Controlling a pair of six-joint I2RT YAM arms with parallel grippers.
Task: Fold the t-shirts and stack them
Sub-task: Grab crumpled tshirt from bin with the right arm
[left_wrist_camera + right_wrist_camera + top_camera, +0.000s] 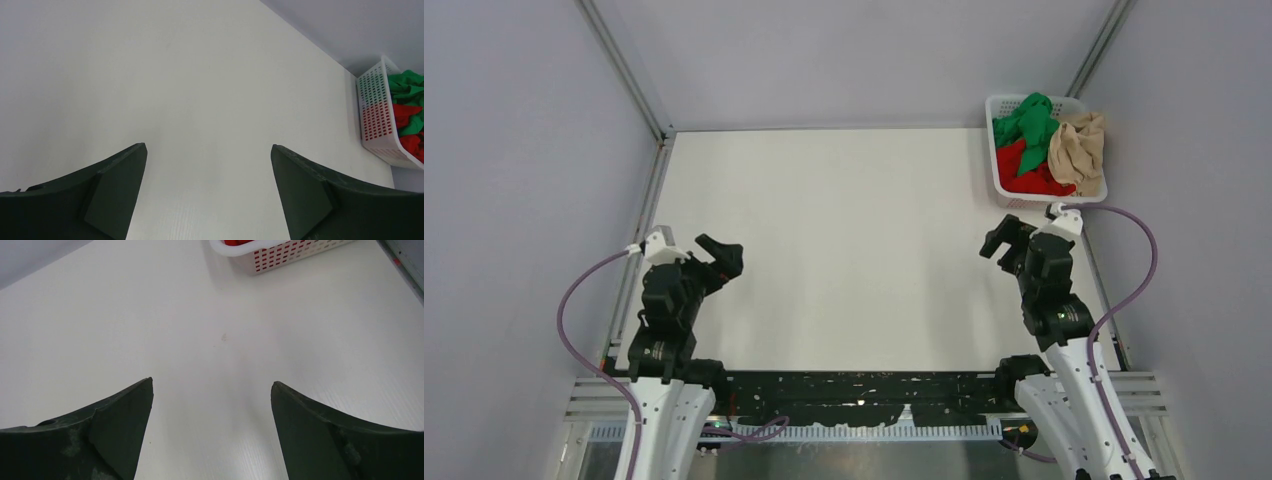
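Left gripper, right gripper: apart, empty. Folded nothing yet; needed green, red, beige cloth t-shirts from upper-right white lattice basket.

At the far right I see a white basket, its sides a grid of small holes, holding a bright green t-shirt, a red t-shirt and a beige-tan t-shirt. The table is plain off-white, the enclosure walls pale grey. My left gripper and right gripper are black.

Left end effector and right end effector gape, empty.
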